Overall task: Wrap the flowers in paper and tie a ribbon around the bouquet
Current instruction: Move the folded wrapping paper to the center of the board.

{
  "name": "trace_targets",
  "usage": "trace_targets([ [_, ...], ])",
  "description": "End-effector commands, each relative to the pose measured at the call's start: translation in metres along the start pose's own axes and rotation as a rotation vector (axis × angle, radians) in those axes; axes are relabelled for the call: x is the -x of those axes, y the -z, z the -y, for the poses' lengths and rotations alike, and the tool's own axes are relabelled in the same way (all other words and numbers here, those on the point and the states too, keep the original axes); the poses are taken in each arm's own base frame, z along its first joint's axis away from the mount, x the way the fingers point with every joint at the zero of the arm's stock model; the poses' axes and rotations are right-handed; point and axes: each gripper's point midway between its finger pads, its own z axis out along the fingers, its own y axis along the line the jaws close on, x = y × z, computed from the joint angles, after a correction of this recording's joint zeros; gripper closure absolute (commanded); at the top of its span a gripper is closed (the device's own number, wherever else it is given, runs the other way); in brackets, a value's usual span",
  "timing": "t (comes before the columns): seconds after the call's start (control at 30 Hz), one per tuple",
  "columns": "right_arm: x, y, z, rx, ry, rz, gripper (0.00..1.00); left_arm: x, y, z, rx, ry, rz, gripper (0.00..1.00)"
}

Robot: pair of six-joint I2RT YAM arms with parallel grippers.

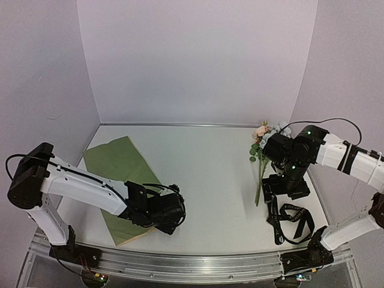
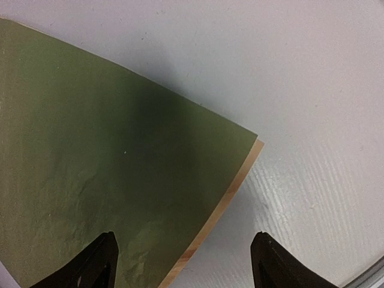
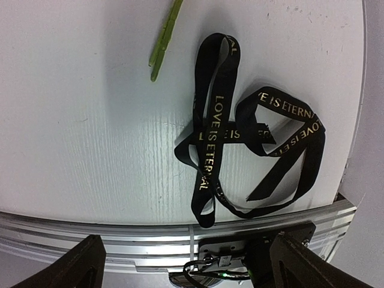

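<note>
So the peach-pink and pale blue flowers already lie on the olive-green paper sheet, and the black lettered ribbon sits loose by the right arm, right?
No. The flowers lie on the white table at its right side, well apart from the paper; the top view shows it. The ribbon part stands.

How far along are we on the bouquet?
Nothing is done yet. The paper lies flat, green side up, and the left gripper hovers open over its near corner. Remaining: the flowers lie unwrapped, apart from the paper, and the ribbon sits loose below the open right gripper.
</note>
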Motion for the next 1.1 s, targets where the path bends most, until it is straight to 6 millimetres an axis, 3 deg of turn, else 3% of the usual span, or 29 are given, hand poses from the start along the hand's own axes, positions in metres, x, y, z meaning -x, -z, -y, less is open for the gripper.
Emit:
trace_targets([
  [0.0, 0.003, -0.004, 0.000, -0.028, -0.006, 0.025, 0.02, 0.013, 0.003, -0.004, 0.063, -0.002, 0.035, 0.24],
  [0.2, 0.005, -0.006, -0.003, -0.027, -0.006, 0.030, 0.02, 0.006, -0.006, -0.006, 0.092, -0.033, 0.014, 0.30],
  [0.6, 0.005, -0.010, -0.007, -0.024, -0.003, 0.031, 0.02, 0.002, -0.014, -0.003, 0.079, -0.062, 0.014, 0.30],
  [1.07, 0.006, -0.016, -0.011, -0.013, -0.015, 0.028, 0.02, 0.006, -0.026, 0.000, 0.079, -0.084, 0.066, 0.71],
])
